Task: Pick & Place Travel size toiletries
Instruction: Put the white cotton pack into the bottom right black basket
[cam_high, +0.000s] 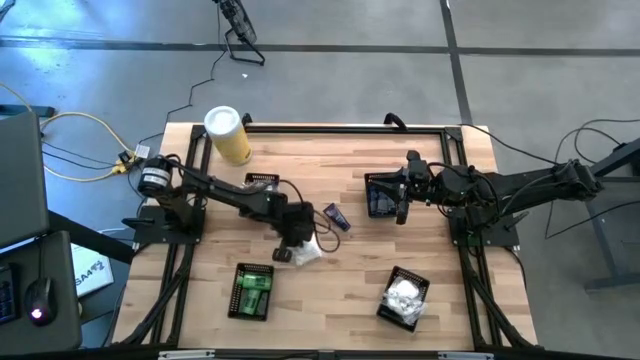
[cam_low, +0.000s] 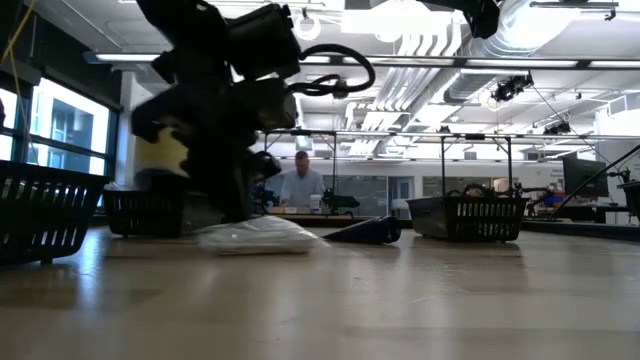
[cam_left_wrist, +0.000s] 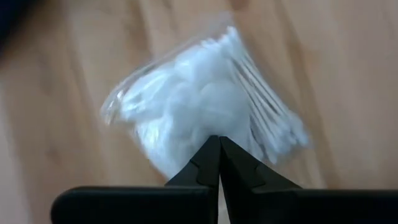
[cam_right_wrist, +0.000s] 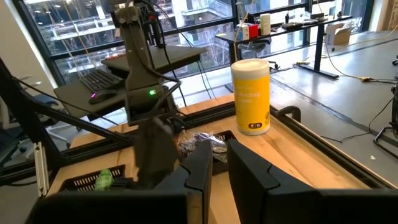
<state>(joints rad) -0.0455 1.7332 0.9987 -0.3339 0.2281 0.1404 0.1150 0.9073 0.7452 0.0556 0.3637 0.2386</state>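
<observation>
A: L gripper (cam_left_wrist: 219, 163)?
B: Mid-table, jaws pressed together on the edge of a clear packet (cam_left_wrist: 208, 106) w/ white swabs inside; the packet lies on the table (cam_high: 340, 300).
A: Near front edge?
B: Basket (cam_high: 252, 292) w/ green bottles front-left, basket (cam_high: 403, 297) w/ white packets front-right.
A: Farther back?
B: Dark blue tube (cam_high: 336, 217) just beside the packet, apart from it. R gripper (cam_high: 403, 199) over a third basket (cam_high: 380, 195), fingers near-closed, a narrow gap between them, nothing held. Yellow canister (cam_high: 228, 134) at far-left corner.
</observation>
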